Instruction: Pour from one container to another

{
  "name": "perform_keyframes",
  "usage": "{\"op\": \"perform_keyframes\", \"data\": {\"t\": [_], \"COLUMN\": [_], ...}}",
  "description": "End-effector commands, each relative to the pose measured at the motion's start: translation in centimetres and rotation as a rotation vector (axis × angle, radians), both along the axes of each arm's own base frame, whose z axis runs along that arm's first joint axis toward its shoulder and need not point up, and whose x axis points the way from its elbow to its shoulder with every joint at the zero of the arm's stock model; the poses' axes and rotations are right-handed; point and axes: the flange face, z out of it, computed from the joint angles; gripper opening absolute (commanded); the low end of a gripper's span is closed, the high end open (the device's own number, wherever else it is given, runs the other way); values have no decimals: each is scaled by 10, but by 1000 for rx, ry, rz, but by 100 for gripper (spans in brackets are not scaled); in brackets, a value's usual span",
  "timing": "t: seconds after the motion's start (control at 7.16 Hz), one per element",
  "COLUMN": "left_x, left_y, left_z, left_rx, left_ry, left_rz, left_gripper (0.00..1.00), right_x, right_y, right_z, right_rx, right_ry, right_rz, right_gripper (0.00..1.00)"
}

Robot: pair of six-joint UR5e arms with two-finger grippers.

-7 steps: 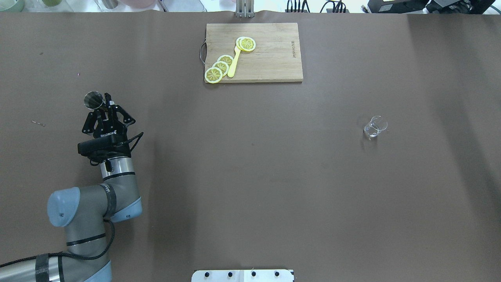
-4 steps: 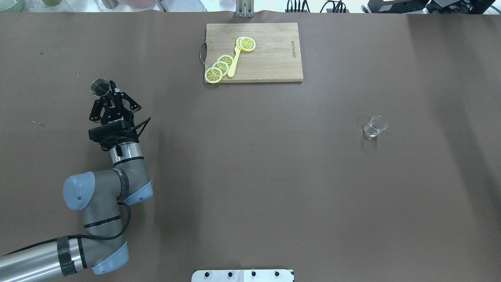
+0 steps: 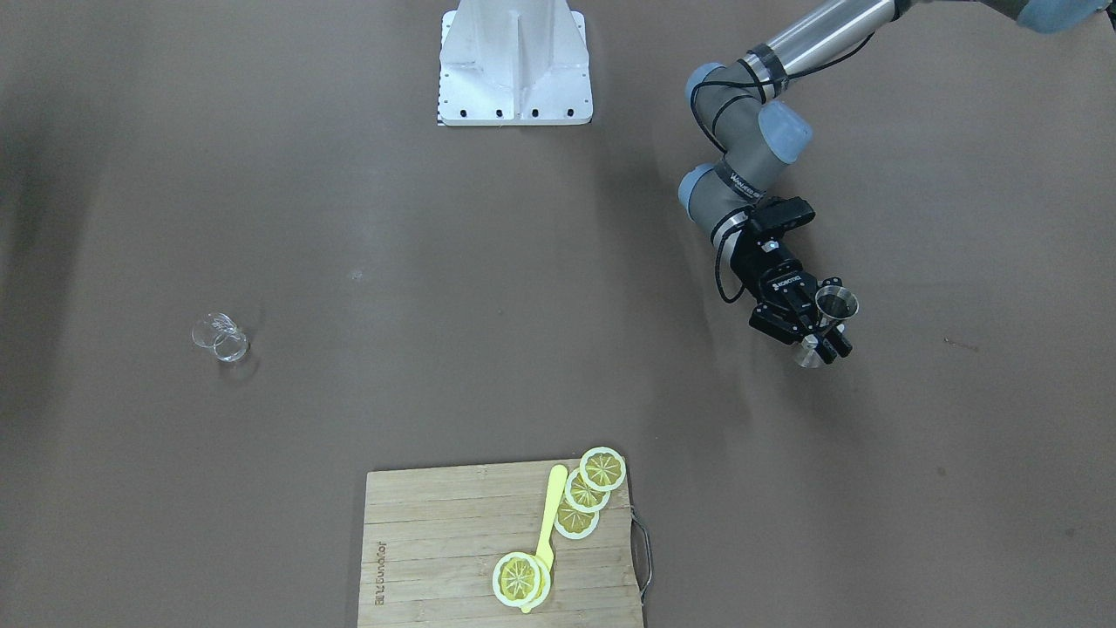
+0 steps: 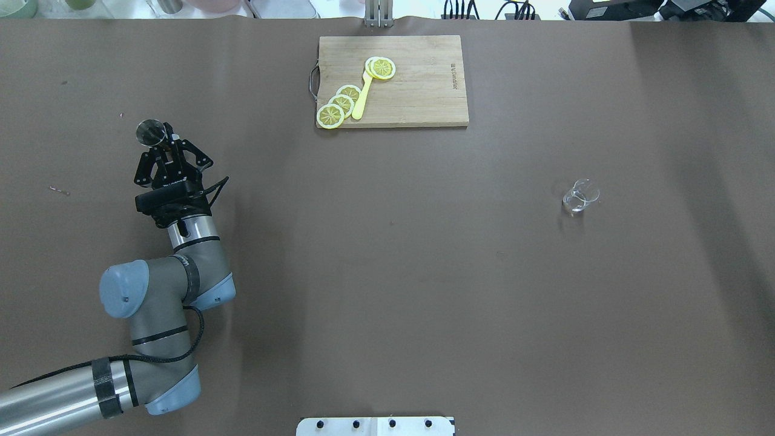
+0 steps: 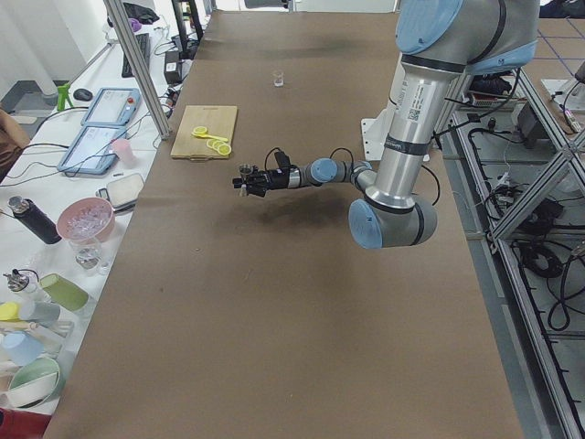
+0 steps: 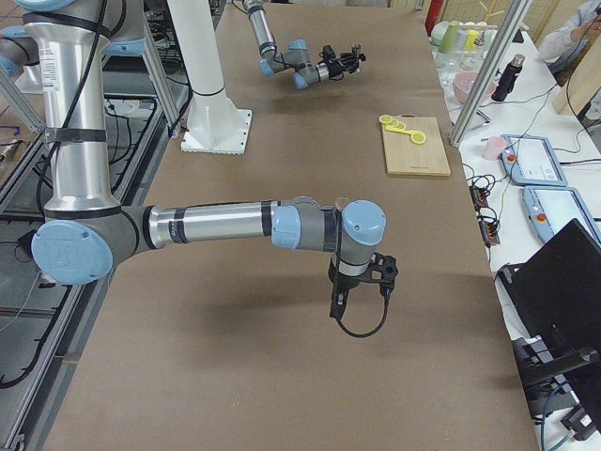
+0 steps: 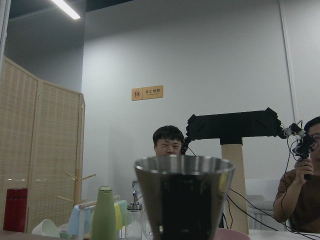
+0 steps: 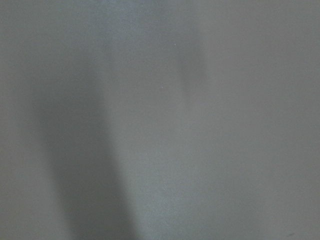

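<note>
Steel glints on the robot's left side of the brown table [image 4: 387, 272]. The left gripper [image 4: 162, 142] has both fingers pinched tight around a small steel measuring cup [image 4: 151, 132], and the cup sits upright, mouth to the ceiling. From the left end of the table the arm reaches out nearly level, its shadow on the cloth beneath. Way over on the robot's right, well apart from all that, a little clear glass [image 4: 580, 195] stands alone on the table. At the far edge lies a wooden cutting board [image 4: 418, 91] carrying lemon slices [image 4: 339, 104] and a yellow utensil [image 4: 361, 100]. The right gripper [image 6: 340, 299] hangs pointing down at bare table, seen only from the side, so I cannot tell how far apart its fingers are.
</note>
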Motion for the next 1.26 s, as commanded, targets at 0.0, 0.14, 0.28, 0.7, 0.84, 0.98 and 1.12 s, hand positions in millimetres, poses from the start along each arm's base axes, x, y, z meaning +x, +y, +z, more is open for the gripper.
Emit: {"op": "perform_keyframes", "data": {"t": [0.0,0.14,0.28,0.7,0.84,0.98,1.12], "left_x": [2,4,10,25,25,26,28], "left_y": [1,4,11,25,26,27,30], "left_z": [4,4,5,2,2,2,2], "left_rx": [-10,-15,-19,-3,-3,-4,-5], "left_ry": [5,9,25,67,67,65,65], "left_rz": [0,3,13,37,39,40,46], "left_gripper": [0,0,0,0,0,0,0], "right_x": [0,0,0,0,0,0,0], "right_y": [0,0,0,0,0,-1,0], "right_z": [0,0,0,1,0,0,1], "right_rx": [0,0,0,-2,0,0,-2], "right_ry": [0,0,0,2,2,2,2], "right_rz": [1,0,1,-1,-1,-1,-1], "right_gripper": [100,100,100,100,100,100,100]}}
